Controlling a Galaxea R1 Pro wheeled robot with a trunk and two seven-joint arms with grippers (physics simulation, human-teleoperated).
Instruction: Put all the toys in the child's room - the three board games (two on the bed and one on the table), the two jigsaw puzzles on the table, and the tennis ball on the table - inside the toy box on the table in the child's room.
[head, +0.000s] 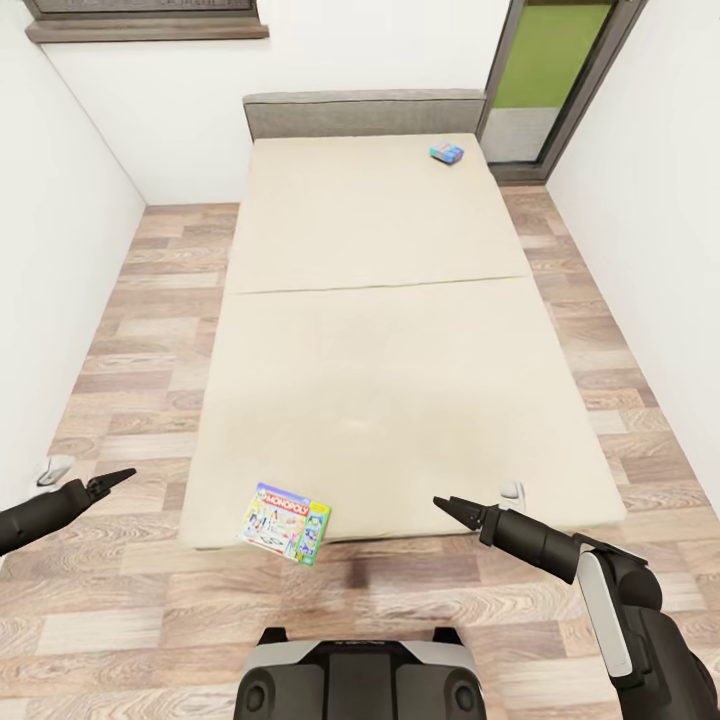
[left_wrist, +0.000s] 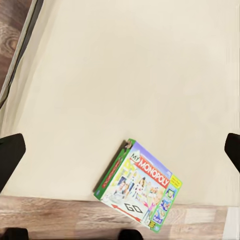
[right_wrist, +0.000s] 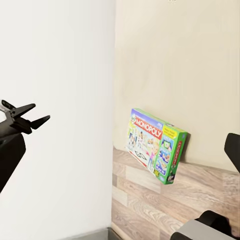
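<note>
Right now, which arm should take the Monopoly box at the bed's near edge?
Either, roughly; slight edge to the left. The Monopoly box overhangs the bed edge between both tools, and the left tool looks marginally closer than the right tool. Both look open.

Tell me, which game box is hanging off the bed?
The green Monopoly box, at the bed's near edge. The small blue box lies fully on it by the headboard.

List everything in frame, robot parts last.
Bed: 1, cream mattress, grey headboard, centre of room.
Monopoly box: 1, green-edged, multicoloured, at the bed's near edge, overhanging it.
Blue box: 1, small, far right corner of the bed near the headboard.
Floor: wood planks, around the bed.
Door: 1, dark frame, green pane, far right.
Left gripper: black, over the floor left of the bed, open.
Right gripper: black, at the bed's near right edge, open.
</note>
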